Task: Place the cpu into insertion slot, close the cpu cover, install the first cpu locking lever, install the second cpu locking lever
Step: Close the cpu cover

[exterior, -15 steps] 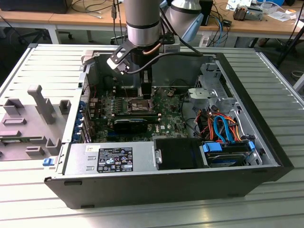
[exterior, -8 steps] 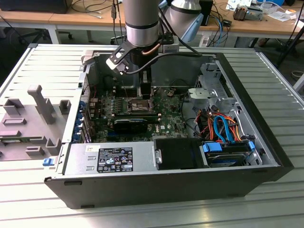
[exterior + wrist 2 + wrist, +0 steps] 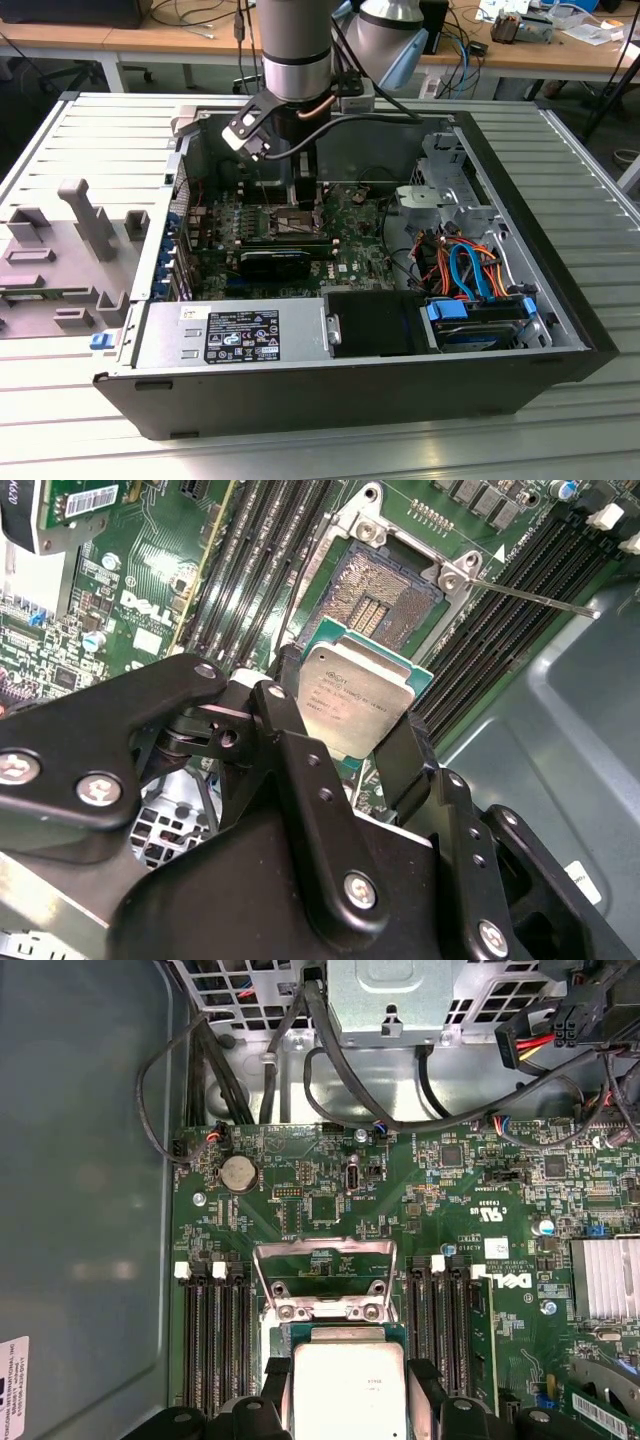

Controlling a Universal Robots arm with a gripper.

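Second wrist view: the claw (image 3: 347,718) is clamped on the cpu (image 3: 362,692), one finger on each of two opposite edges, with the metal top facing the camera. The slot (image 3: 385,592) lies bare just beyond the chip, its contact field uncovered. The cpu is not seated in it, and I cannot tell how high above it the chip hangs. A thin lever (image 3: 540,598) runs out from one corner of the slot's rim. In the first wrist view the cover (image 3: 325,1248) stands swung up, just beside the held chip. In the exterior view the arm (image 3: 296,50) comes down from the top centre of the frame into the open case (image 3: 300,400), which sits on the slatted desk (image 3: 300,455). The claw is near the frame's middle, over the green board (image 3: 350,250).

The main risk, as I judge it, is to the slot's contacts. If the chip goes down tilted, turned the wrong way or shifted sideways, an edge could scrape and bend them. If it is let go too high, it could drop askew and rest on the rim. The fingers are bulky and the cover is close, so a small drift could knock the cover or catch the lever. The grip is only on two thin edges, so the chip could also slip.
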